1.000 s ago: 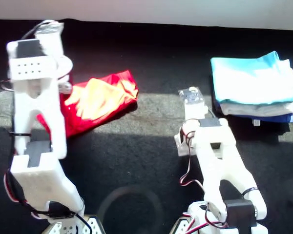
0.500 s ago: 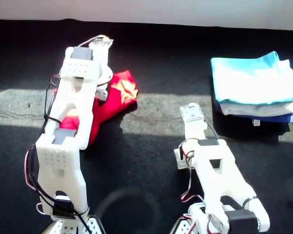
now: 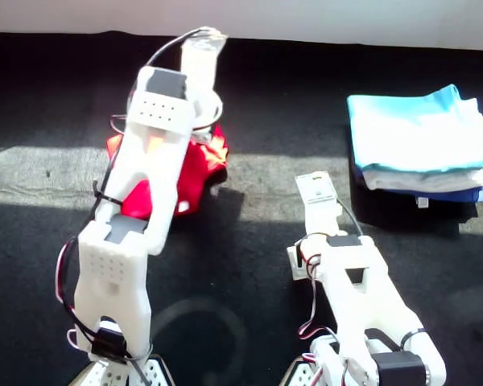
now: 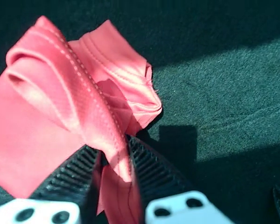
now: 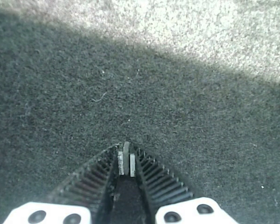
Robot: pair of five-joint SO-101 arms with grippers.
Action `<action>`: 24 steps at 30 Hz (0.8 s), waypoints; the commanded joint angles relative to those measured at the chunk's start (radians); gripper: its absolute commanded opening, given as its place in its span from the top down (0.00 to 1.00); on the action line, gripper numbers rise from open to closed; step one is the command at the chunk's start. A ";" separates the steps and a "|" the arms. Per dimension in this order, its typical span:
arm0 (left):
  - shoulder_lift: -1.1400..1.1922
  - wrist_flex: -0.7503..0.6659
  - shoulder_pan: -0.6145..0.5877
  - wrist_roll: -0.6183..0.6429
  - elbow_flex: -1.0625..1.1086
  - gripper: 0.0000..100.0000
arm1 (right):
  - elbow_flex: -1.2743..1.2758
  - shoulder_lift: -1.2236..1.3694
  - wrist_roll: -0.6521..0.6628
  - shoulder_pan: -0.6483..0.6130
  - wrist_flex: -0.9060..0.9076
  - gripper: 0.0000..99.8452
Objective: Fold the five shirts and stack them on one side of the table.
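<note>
**Left arm pinching a crumpled red shirt**

On the black cloth-covered table (image 3: 258, 241), a stack of folded pale blue, white and navy shirts (image 3: 419, 141) is sitting far right. The crumpled red fabric shirt (image 4: 51, 102) is lying left of centre. The left gripper (image 4: 114, 154) is clamping its stitched fold. The right gripper (image 5: 125, 161) is closed and empty. Dragging slowly and low should be limiting the bunching.

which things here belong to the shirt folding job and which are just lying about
Job:
red shirt, pinched in the left gripper
stack of folded shirts
right gripper, shut, holding nothing

Lying about:
dark table cover
pale strip along its far edge
</note>
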 commanded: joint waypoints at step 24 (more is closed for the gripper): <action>0.151 -0.071 -0.107 0.009 -0.302 0.76 | 0.004 0.008 -0.002 0.007 -0.039 0.99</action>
